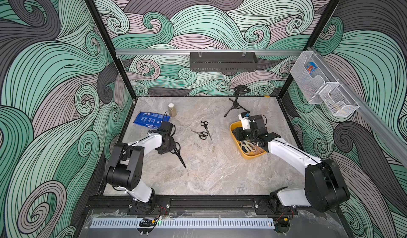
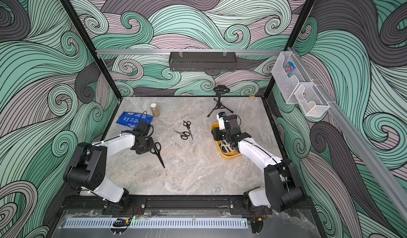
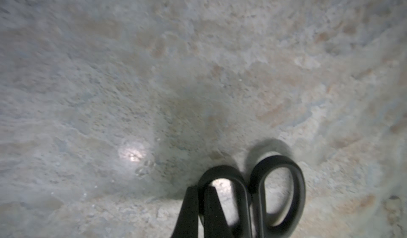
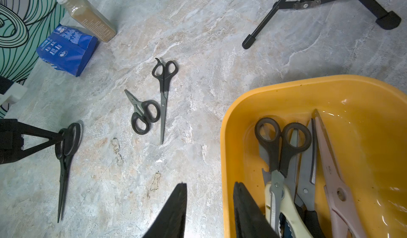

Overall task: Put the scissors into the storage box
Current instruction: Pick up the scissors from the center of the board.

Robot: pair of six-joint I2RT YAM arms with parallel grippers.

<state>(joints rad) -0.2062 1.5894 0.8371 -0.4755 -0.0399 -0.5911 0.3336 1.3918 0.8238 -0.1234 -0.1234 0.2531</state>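
Left end effector (image 4: 59, 136) is clamped on the handle of the long black scissors (image 4: 62, 181); right end effector (image 4: 210, 184) stands apart, above the yellow storage box (image 4: 286, 82) rim.

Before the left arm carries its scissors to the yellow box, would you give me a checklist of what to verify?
1. Left tool shut on the handle of the long black scissors: ok.
2. Scissors lifted clear of the table: cannot tell.
3. Right tool clear of the storage box: ok; it is open, above the rim.
4. Room in the box: ok; part of its floor is bare.
5. Path to the box: ok; only the small black pair and the slender black pair lie flat between.
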